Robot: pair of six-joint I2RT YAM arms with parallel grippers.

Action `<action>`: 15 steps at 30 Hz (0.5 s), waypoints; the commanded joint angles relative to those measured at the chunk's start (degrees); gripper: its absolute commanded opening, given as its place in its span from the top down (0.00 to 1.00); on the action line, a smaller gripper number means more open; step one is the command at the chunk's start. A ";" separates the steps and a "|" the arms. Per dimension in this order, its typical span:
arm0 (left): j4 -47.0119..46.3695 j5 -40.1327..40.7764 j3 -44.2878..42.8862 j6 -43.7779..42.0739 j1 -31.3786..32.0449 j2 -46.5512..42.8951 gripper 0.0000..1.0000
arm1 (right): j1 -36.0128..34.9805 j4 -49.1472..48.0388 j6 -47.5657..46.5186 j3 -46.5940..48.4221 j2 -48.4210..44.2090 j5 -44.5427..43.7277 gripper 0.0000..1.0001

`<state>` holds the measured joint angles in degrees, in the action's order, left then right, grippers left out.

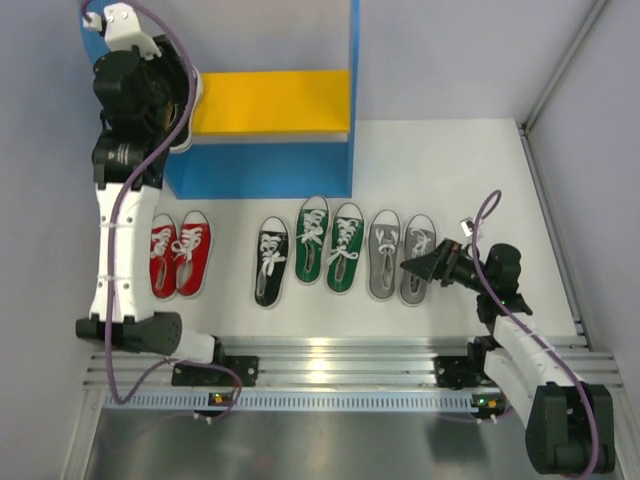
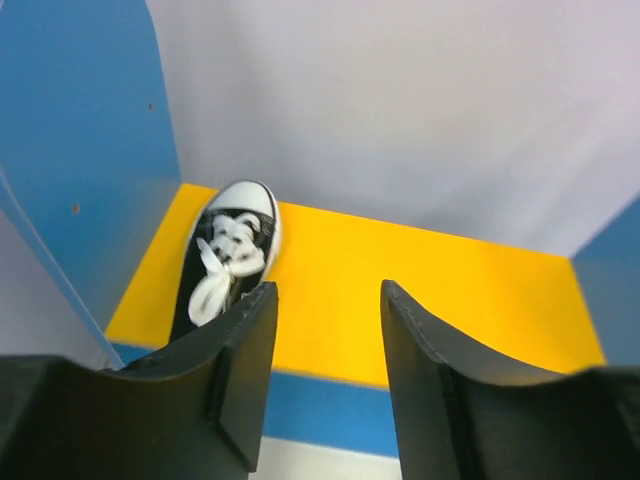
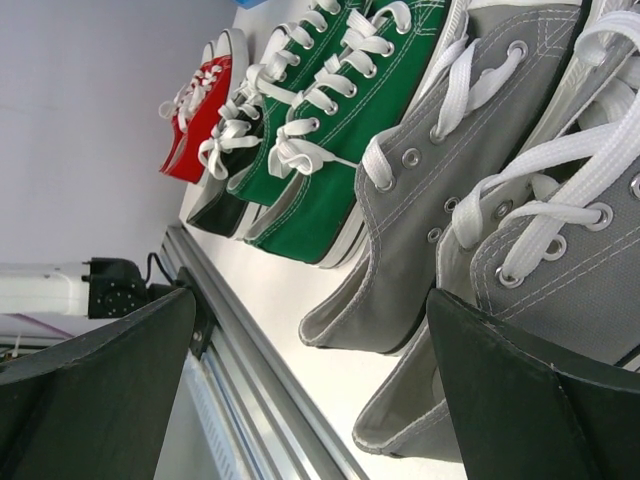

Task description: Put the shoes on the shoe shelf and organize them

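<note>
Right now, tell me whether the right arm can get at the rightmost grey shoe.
Probably yes. The right hand hangs open close to the rightmost grey shoe at its heel end, nothing between them; the other grey shoe lies close alongside.

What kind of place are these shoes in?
Probably a robot lab booth, not a home: plain white walls box in the table, and the left arm and right arm are bolted to a metal rail.

white table (image 1: 450, 170), aluminium rail (image 1: 340, 355)
</note>
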<state>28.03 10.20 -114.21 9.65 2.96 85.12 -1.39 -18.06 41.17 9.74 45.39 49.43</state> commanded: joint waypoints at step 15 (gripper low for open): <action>-1.40 -1.68 63.04 19.79 22.17 -39.23 0.02 | -0.55 6.99 -5.31 3.62 -6.71 -3.99 0.01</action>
<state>27.90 5.93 -58.04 25.34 21.85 49.87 -1.39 -12.53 38.63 10.20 40.34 47.57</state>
